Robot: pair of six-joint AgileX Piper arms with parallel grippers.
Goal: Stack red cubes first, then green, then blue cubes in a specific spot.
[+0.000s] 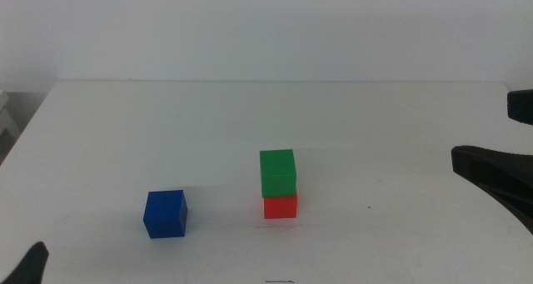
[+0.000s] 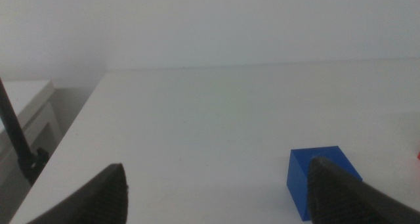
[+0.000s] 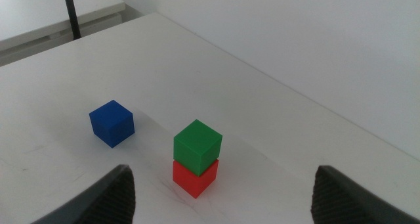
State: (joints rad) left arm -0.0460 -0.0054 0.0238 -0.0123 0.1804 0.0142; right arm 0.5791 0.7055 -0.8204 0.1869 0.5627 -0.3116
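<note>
The green cube (image 1: 277,172) sits on top of the red cube (image 1: 281,206) near the table's middle, slightly turned against it; both also show in the right wrist view, green cube (image 3: 197,144) over red cube (image 3: 194,178). The blue cube (image 1: 165,214) rests alone on the white tabletop to the left of the stack. My right gripper (image 1: 501,136) hangs open at the right edge, well away from the stack and holding nothing. Only a dark tip of my left gripper (image 1: 33,263) shows at the bottom left corner. In its wrist view the left gripper (image 2: 220,184) is open, and one jaw partly hides the blue cube (image 2: 314,177).
The white table (image 1: 266,109) runs back to a plain white wall. A white side unit (image 2: 26,112) with a thin dark pole stands beyond the table's left edge.
</note>
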